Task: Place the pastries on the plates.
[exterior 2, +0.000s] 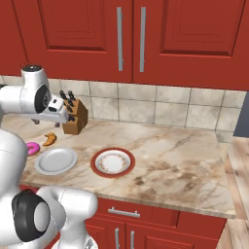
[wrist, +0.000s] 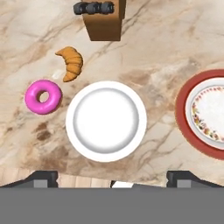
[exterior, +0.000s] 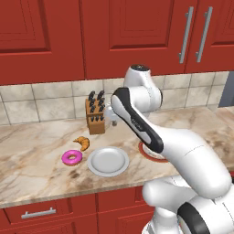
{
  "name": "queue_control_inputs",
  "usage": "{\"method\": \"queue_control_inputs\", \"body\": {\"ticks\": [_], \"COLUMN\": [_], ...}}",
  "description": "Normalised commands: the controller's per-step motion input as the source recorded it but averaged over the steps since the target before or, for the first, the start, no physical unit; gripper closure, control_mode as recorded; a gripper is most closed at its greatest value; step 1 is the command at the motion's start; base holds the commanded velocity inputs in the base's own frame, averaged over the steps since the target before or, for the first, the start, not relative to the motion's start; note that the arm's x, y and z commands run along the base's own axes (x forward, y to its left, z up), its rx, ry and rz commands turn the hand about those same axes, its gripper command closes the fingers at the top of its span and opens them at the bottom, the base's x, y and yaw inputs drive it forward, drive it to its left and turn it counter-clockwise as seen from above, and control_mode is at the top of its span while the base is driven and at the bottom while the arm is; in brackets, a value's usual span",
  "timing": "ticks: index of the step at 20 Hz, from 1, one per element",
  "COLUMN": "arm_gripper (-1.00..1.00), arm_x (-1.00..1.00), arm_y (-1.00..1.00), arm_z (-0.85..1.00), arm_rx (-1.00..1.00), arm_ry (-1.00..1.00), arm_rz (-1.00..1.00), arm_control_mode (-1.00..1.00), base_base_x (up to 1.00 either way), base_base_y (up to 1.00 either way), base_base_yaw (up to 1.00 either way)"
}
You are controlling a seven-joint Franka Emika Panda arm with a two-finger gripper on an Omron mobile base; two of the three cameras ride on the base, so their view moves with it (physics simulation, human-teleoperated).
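A pink-frosted donut [wrist: 43,96] and a golden croissant [wrist: 71,63] lie side by side on the marble counter, left of the plain grey plate [wrist: 106,120]. Nothing is on that plate. To its right is the red-rimmed patterned plate [exterior 2: 113,162], also bare; my forearm hides part of it in the left base view. My gripper [wrist: 113,179] hangs well above the counter, looking straight down over the grey plate's near edge. It is open, its fingers spread wide with nothing between them. In the left base view the donut [exterior: 71,158] and croissant [exterior: 82,143] sit left of the grey plate [exterior: 108,161].
A wooden knife block [exterior: 95,114] with dark handles stands at the back against the tiled wall, just behind the croissant. Red cabinets hang above. The counter's front edge runs close below the plates, and bare marble stretches to the right.
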Motion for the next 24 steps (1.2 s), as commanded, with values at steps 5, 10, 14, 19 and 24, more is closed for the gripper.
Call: {"method": "queue_control_inputs", "body": {"ticks": [5,10,14,19,24], "arm_gripper": [-1.00,-1.00,-1.00,-1.00,-1.00], "arm_x": [-0.35,-0.20,0.10,0.36,0.34], "arm_y": [0.61,0.54,0.29,0.37,0.15], "arm_z": [-0.25,-0.22,-0.38,-0.46,-0.09], "arm_rx": [-0.07,-0.08,-0.14,-0.11,0.01], "arm_ry": [0.01,0.04,0.07,0.01,0.00], "arm_rz": [0.01,0.01,0.05,0.02,0.00], "arm_control_mode": [-1.00,-1.00,-1.00,-1.00,-1.00], "base_base_x": [0.00,0.00,0.00,0.00,0.00], "base_base_y": [0.00,0.00,0.00,0.00,0.00], "base_base_yaw": [0.00,0.00,0.00,0.00,0.00]}}
